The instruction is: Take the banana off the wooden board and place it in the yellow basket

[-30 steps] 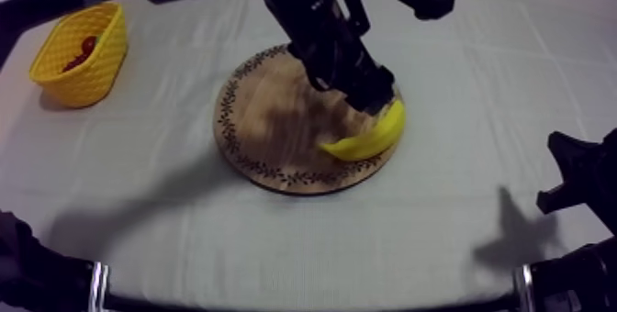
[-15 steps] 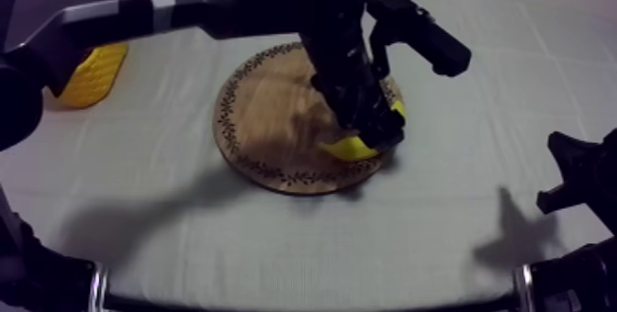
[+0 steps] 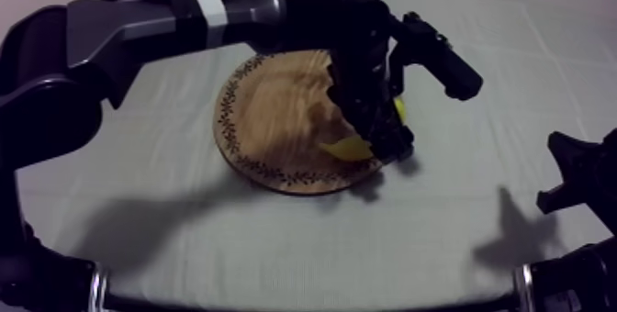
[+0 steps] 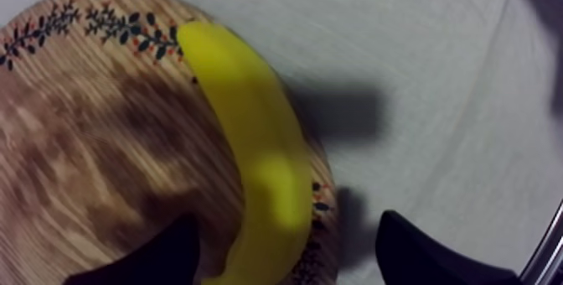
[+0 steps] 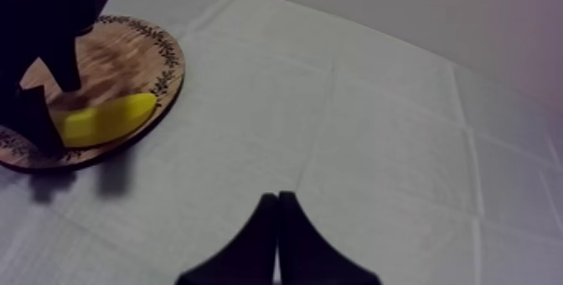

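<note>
The yellow banana [image 4: 260, 154] lies along the right rim of the round wooden board [image 4: 92, 137]. My left gripper [image 4: 281, 242] is open, one black finger on the board side and the other on the cloth side of the banana's near end. From above, my left gripper [image 3: 378, 139] is low over the banana [image 3: 349, 148] on the board [image 3: 266, 118], and the arm covers most of the fruit. My right gripper [image 5: 278, 209] is shut on nothing, well above bare cloth to the right of the board [image 5: 142, 58].
My left arm stretches from the upper left across the back of the table and casts a wide shadow on the cloth in front of the board. The right arm [image 3: 574, 183] rests at the right edge.
My left gripper has come down and slightly right, so its fingers now straddle the banana. The arm swung over the back left, covering the basket. The right arm stayed still.
</note>
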